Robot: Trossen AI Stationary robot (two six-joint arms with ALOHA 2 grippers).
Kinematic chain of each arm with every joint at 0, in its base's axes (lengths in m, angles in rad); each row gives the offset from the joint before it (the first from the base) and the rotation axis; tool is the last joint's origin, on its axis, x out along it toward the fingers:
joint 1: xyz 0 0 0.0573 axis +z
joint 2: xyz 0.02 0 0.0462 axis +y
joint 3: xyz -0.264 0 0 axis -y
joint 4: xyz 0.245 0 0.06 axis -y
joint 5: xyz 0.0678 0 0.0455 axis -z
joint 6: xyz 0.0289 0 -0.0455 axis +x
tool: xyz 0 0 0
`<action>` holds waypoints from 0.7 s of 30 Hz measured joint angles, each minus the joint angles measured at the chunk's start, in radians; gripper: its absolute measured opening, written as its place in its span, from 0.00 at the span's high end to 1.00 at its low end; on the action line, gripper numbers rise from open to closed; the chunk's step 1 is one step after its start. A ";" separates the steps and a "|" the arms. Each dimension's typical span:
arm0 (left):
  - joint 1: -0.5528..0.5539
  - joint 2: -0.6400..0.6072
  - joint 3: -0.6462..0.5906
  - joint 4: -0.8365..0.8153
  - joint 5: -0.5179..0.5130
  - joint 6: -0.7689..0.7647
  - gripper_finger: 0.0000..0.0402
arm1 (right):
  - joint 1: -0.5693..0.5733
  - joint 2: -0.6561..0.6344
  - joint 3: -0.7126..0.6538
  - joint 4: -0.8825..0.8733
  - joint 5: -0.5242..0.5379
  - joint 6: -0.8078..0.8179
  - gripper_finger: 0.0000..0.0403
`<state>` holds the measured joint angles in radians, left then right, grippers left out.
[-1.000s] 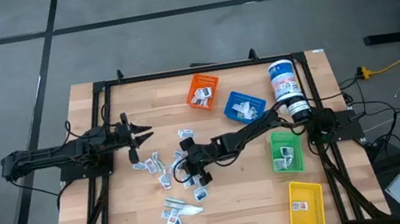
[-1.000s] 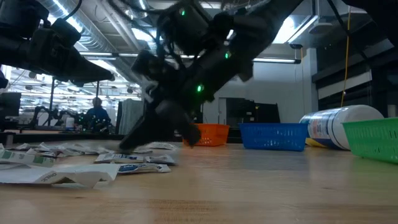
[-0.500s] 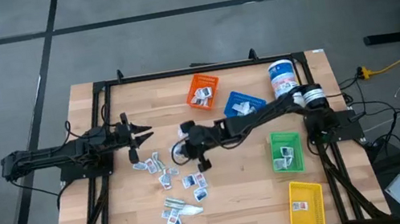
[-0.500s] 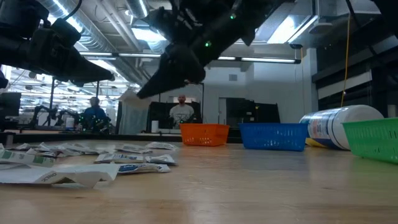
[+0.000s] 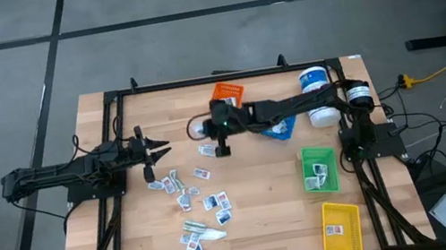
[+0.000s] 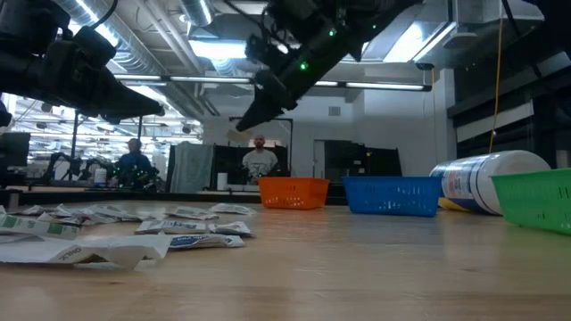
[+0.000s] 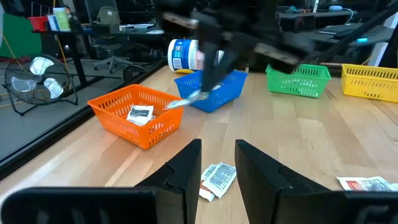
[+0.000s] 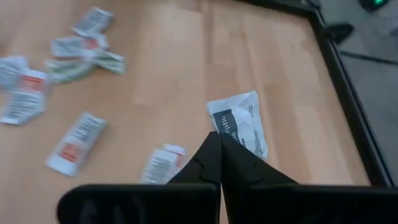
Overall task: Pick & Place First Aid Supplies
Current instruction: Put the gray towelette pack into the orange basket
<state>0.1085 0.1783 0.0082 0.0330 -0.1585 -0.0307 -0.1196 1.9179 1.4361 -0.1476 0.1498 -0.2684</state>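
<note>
My right gripper hangs above the table in front of the orange bin, shut on one small white packet with dark print. From overhead the packet juts out past the gripper toward the table's left. The left wrist view also catches it, in front of the blue bin. Several more first aid supplies lie flat on the wood at centre left. At the table's left side my left gripper waits, open and holding nothing. My right gripper pinches the packet between its two fingers at the packet's near edge. The fingers slant downward, coming from the table's right. The rest of the packet sticks out beyond the fingertips, lifted clear of the table.
The blue bin lies partly under my right arm. A white canister lies on its side at the back right. The green bin and yellow bin stand along the right edge. The orange bin holds a packet.
My right gripper has risen from the scattered packets and swung toward the table's far edge and the orange bin, rolling a little. The packet has come up with it, lifted clear of the table. The other packets lie where they were.
</note>
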 joint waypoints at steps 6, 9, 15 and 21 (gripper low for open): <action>0.000 0.000 0.000 0.000 0.000 0.000 0.77 | -0.097 0.000 0.000 -0.032 -0.001 0.027 1.00; 0.000 0.000 0.000 0.000 0.000 0.000 0.77 | -0.143 0.000 0.000 -0.065 -0.001 0.032 1.00; 0.000 0.000 0.000 0.000 0.000 0.000 0.77 | -0.208 0.000 0.000 -0.189 -0.003 0.084 1.00; 0.000 0.000 0.000 0.000 0.000 0.000 0.77 | -0.233 0.000 0.000 -0.252 -0.031 0.099 0.99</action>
<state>0.1085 0.1784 0.0082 0.0330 -0.1585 -0.0307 -0.3527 1.9179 1.4361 -0.3999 0.1190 -0.1699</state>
